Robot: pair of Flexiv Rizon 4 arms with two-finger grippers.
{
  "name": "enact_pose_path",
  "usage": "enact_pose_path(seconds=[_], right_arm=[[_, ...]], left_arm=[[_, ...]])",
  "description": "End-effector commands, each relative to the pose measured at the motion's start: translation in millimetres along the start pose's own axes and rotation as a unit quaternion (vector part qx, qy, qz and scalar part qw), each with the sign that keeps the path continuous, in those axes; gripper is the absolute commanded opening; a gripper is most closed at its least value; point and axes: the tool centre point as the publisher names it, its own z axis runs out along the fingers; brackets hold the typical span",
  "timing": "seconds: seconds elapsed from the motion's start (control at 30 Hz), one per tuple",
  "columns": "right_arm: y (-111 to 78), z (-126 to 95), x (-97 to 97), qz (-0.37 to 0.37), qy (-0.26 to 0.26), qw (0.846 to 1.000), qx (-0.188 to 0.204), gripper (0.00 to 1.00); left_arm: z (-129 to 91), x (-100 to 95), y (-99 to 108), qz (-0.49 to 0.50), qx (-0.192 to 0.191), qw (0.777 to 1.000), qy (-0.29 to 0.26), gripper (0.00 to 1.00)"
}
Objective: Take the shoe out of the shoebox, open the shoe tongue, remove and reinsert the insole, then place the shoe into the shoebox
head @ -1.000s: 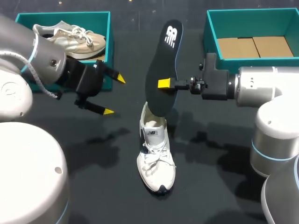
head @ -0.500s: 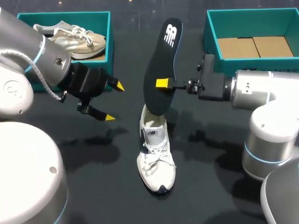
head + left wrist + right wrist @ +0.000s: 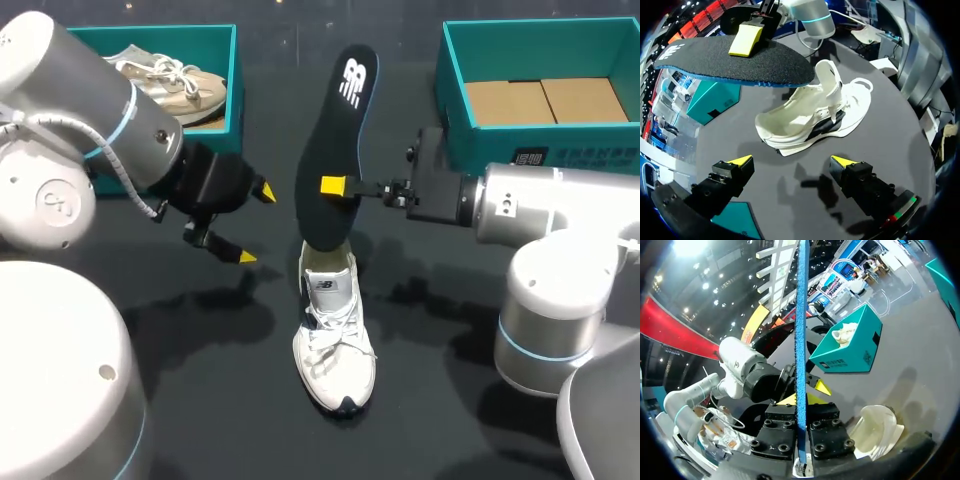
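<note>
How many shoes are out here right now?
2. A white shoe sits on the table, beneath the raised insole. A beige shoe lies in the left teal box at the back. The right teal box shows only cardboard.

Spread left hand [image 3: 791, 161], white shoe [image 3: 815, 120] ahead, black insole [image 3: 730, 62] over it

White shoe [image 3: 333, 340] upright, black insole [image 3: 330, 150] on end above its heel
</note>
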Motion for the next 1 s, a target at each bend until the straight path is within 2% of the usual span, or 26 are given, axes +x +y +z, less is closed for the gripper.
enact_pose_path(seconds=[0.03, 0.13, 0.47, 0.8, 1.0], right_arm=[[-0.3, 6, -1.3, 0.000, -0.002, 1.000, 0.001, 0.00], [-3.7, 13, -16.2, -0.002, 0.013, 1.000, 0.010, 0.00], [-3.6, 16, -44.3, -0.014, 0.048, 0.999, 0.009, 0.00], [-3.6, 16, -44.3, -0.014, 0.048, 0.999, 0.009, 0.00], [-8.0, 23, -54.4, -0.020, 0.065, 0.998, 0.016, 0.00]], left_arm=[[9, 0.5, 1, -0.023, 0.001, 1.000, 0.008, 1.00], [23, 0.9, 3, -0.056, -0.006, 0.998, 0.013, 1.00], [42, 0.7, 6, -0.111, -0.012, 0.994, 0.004, 1.00], [42, 0.7, 6, -0.111, -0.012, 0.994, 0.004, 1.00], [59, -0.5, 6, -0.130, -0.003, 0.991, 0.033, 1.00]])
